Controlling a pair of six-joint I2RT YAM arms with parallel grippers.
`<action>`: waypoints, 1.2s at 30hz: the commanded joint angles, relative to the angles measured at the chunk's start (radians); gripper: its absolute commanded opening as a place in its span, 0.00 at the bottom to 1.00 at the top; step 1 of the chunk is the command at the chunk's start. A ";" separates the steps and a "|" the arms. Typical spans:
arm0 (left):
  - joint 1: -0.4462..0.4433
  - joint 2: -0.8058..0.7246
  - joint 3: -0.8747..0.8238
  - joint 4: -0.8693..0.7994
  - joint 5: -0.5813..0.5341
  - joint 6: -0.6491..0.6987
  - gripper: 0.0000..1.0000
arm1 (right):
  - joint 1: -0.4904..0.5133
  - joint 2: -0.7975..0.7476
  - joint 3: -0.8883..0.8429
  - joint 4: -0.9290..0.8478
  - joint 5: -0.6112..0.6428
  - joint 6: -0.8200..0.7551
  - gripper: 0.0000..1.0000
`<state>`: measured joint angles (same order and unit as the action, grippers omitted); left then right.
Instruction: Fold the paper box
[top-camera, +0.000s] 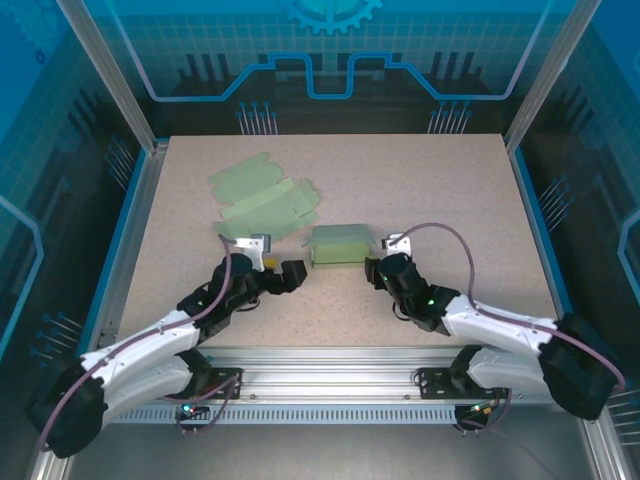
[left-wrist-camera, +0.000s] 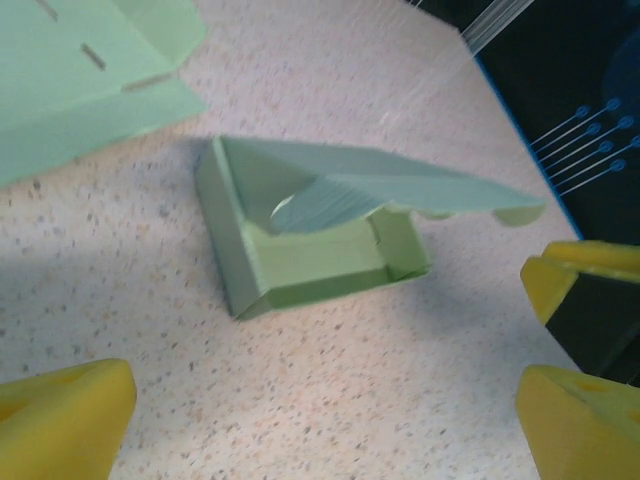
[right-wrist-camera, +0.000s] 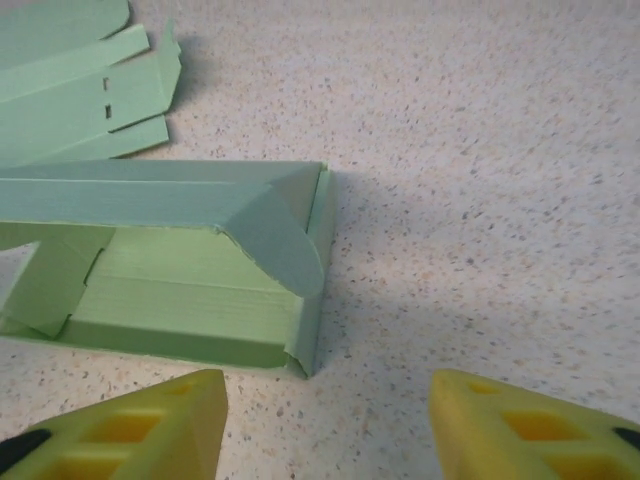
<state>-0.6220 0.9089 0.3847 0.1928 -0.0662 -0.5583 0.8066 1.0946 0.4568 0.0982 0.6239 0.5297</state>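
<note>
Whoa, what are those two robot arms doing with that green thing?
They are folding a paper box. The green box sits on the table between the left gripper and the right gripper. Both grippers are open and neither is holding it. Its walls are up, but the lid is tilted open, not tucked in. Flat green sheets lie farther back on the left.

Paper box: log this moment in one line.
box: formed, lid ajar | left gripper: open, off box | right gripper: open, off box | flat sheets: lying beyond box
</note>
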 joint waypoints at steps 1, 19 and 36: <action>-0.004 -0.016 0.130 -0.211 -0.053 0.057 0.99 | 0.020 -0.135 0.036 -0.219 0.031 0.030 0.71; 0.076 0.676 0.876 -0.549 -0.030 0.130 0.99 | -0.419 0.300 0.727 -0.700 -0.639 -0.084 1.00; 0.096 0.831 0.723 -0.489 0.024 0.062 0.87 | -0.402 0.635 0.705 -0.634 -0.701 -0.100 0.94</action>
<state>-0.5350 1.7107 1.1522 -0.3050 -0.0765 -0.4721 0.3988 1.7111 1.1976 -0.5446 -0.0685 0.4389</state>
